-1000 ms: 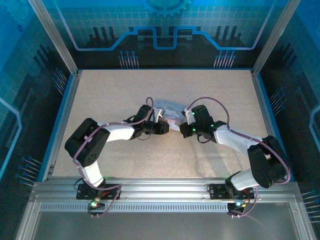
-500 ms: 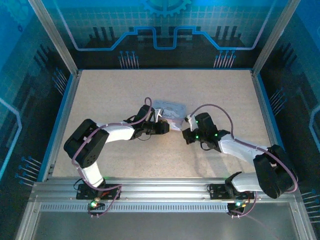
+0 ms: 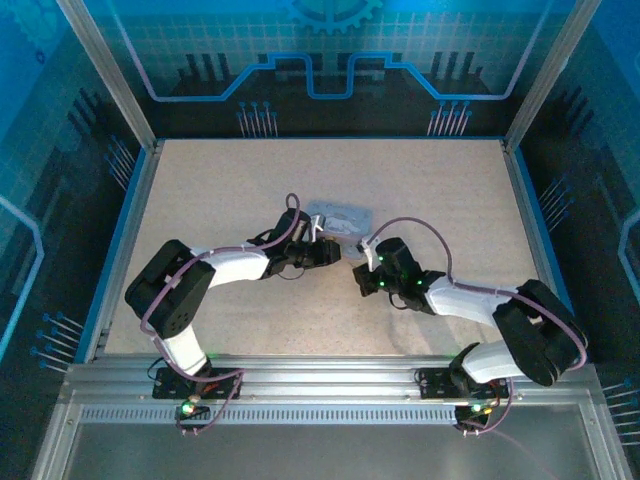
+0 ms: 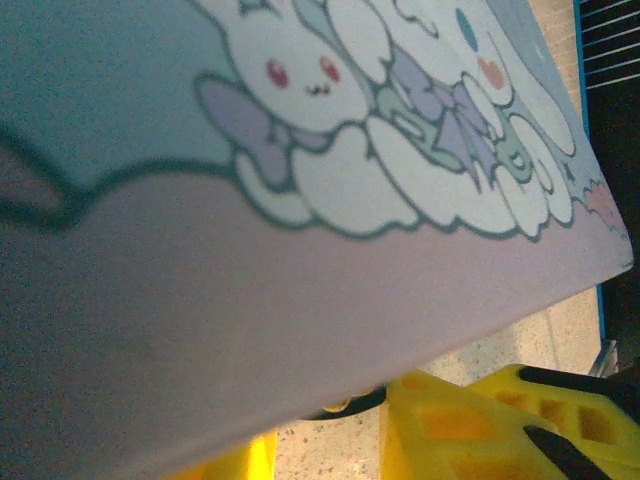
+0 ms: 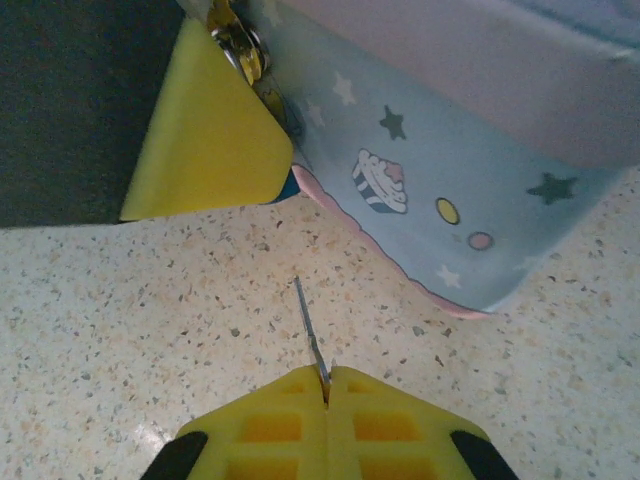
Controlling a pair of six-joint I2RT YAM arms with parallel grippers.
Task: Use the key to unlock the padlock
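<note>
Yellow right fingers (image 5: 335, 388) pinch shut on the key (image 5: 308, 320) beside the tin (image 5: 430, 190). Left fingers (image 4: 470, 430): state unclear.

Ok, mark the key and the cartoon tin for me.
key (image 5: 308, 325), right wrist view, middle of its thin shaft.
tin (image 5: 470, 170), right wrist view, blue starred side wall.

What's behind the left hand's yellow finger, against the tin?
Shiny metal pokes out between that finger and the tin, with a blue sliver lower down. The finger covers the rest, so what it belongs to is unclear.
</note>
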